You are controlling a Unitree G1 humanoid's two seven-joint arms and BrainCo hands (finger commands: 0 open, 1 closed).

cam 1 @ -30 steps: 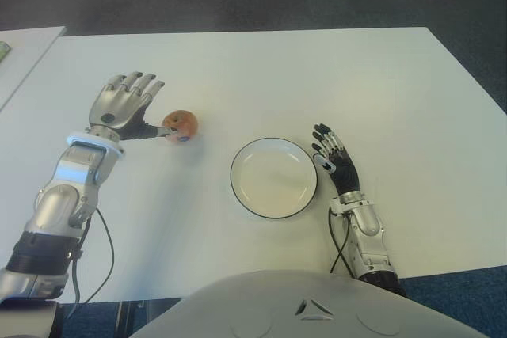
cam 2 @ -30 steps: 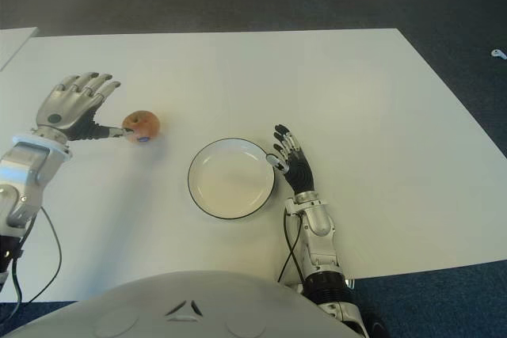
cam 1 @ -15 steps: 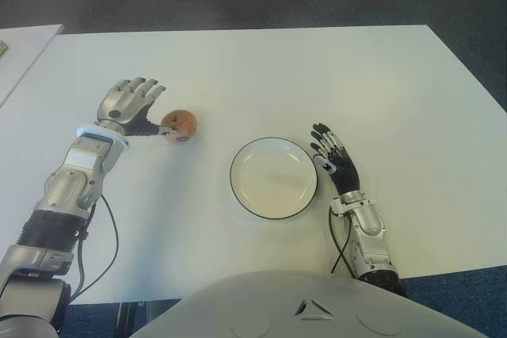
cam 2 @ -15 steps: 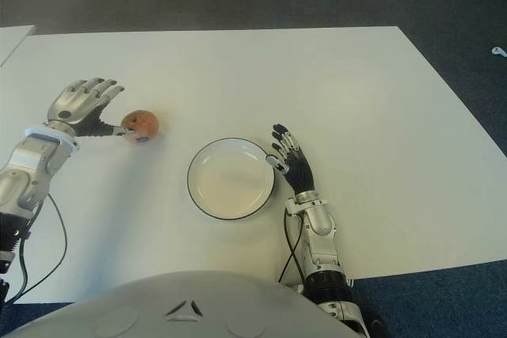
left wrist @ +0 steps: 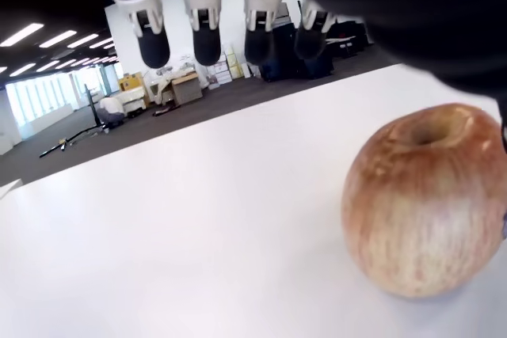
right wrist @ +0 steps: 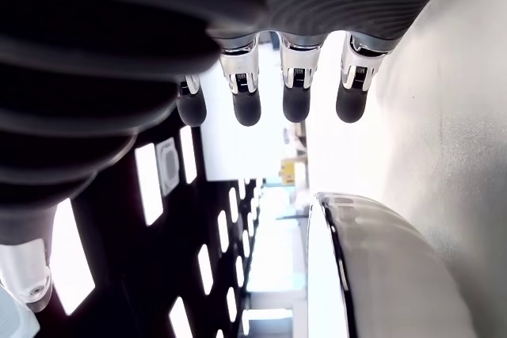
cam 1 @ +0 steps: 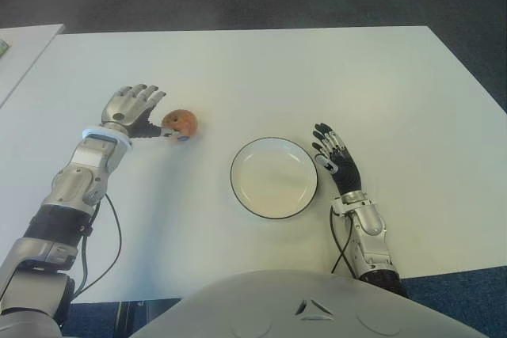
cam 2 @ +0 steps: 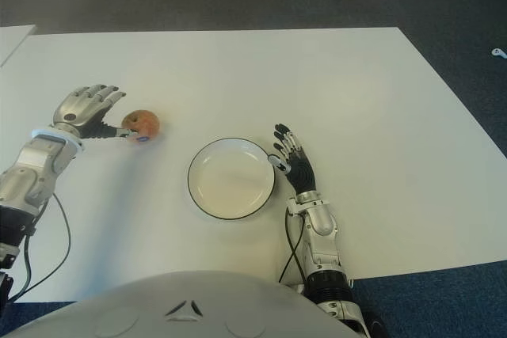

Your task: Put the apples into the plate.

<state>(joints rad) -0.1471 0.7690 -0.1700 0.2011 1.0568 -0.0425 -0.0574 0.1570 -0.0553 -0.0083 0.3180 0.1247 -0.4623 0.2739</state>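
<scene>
Handling of the apple [cam 1: 181,123] is judged as follows: a firm, rounded fruit of moderate weight, with a smooth skin that may slip under hard fingertips and a tendency to roll on the flat table [cam 1: 317,77] if nudged from one side. Bruising is possible under excessive pressure. A wrap around the widest part of the body is advised, with the thumb on one flank and the fingers opposed on the other; the stem dimple, seen uppermost in the left wrist view, offers no purchase.

The apple stands on the table, well to the left of the plate [cam 1: 273,177], which holds nothing. Only one apple is visible.

The left hand [cam 1: 133,110] is placed just to the left of the apple, the forearm reaching forward and slightly inward. Its thumb is extended toward the fruit and appears to reach its near side; actual contact cannot be confirmed. In the left wrist view the fingers [left wrist: 206,33] are seen uncurled above and beyond the apple, with a clear gap beneath them, so nothing is grasped yet.

The right hand [cam 1: 336,161] shows just beside the right rim of the plate, fingers extended and relaxed, with nothing held.
</scene>
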